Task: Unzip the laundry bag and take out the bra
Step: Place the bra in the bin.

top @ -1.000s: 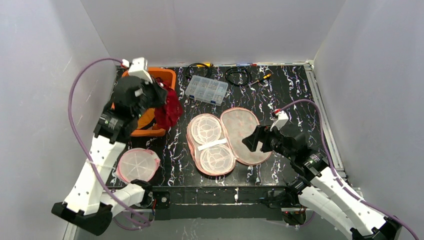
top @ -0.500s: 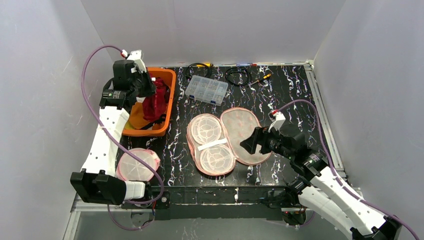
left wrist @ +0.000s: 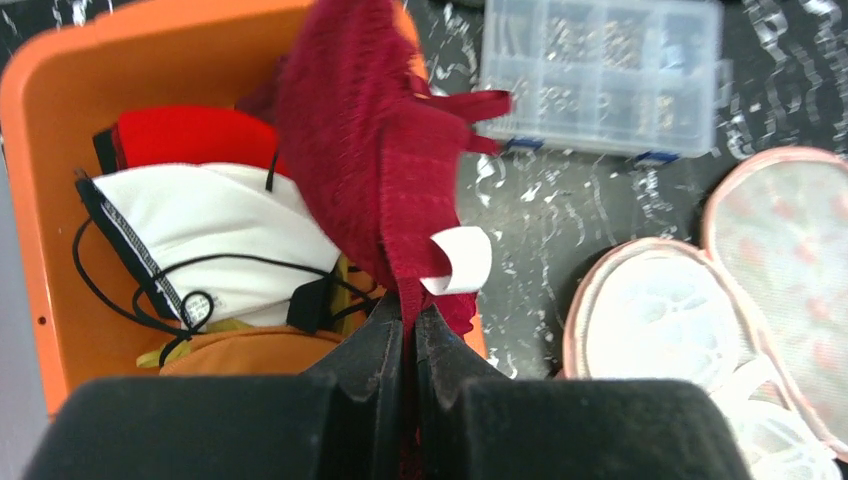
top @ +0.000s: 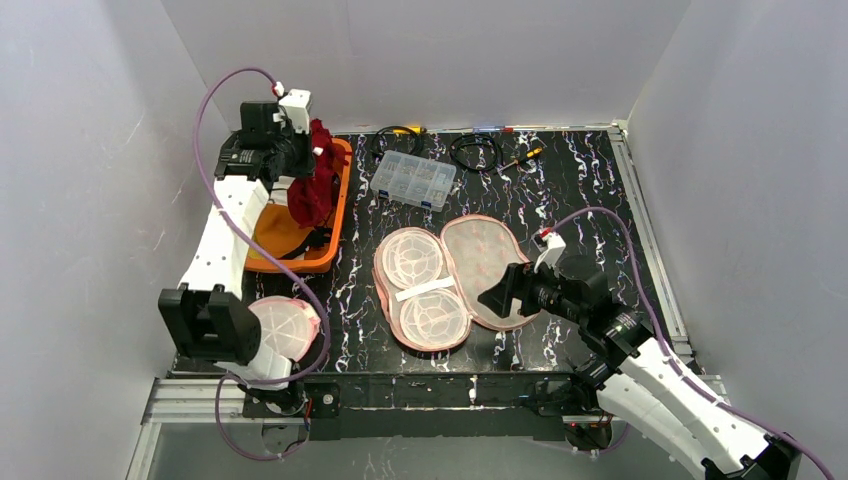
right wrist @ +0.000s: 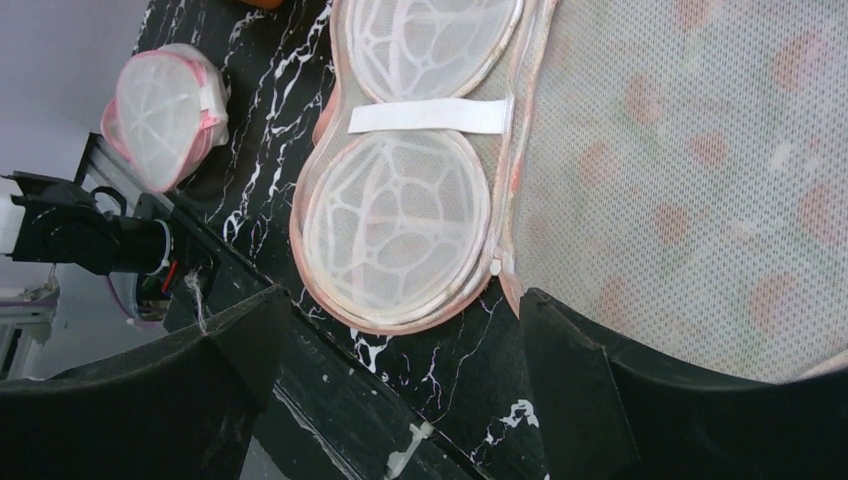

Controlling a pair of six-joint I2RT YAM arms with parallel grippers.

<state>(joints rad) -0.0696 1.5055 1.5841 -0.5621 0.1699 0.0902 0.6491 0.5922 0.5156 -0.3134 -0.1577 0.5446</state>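
Clenched on the dark red lace bra, the left claw is dangling it over the far-left orange bin, best lowered before letting go, while the spread right claw is hovering by the unzipped laundry bag.

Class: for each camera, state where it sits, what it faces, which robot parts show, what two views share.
Top external: above and behind, facing the table; both arms show.
Left wrist: wrist-mounted, facing bra and orange bin; shut left gripper shows.
Right wrist: wrist-mounted, facing the laundry bag; open right gripper shows.
Shared: laundry bag, in all views.
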